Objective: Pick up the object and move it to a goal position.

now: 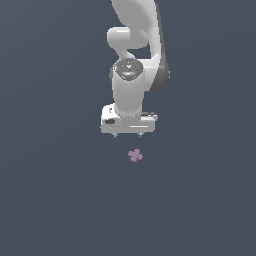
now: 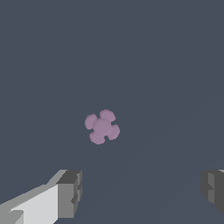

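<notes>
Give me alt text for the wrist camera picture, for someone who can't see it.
A tiny pale purple-pink clover-shaped object lies alone on a plain dark grey-blue surface, untouched. In the foreground the open gripper shows its two dark jaws set wide apart, with nothing between them.

Plain dark slate-grey floor (image 1: 50, 200).
</notes>
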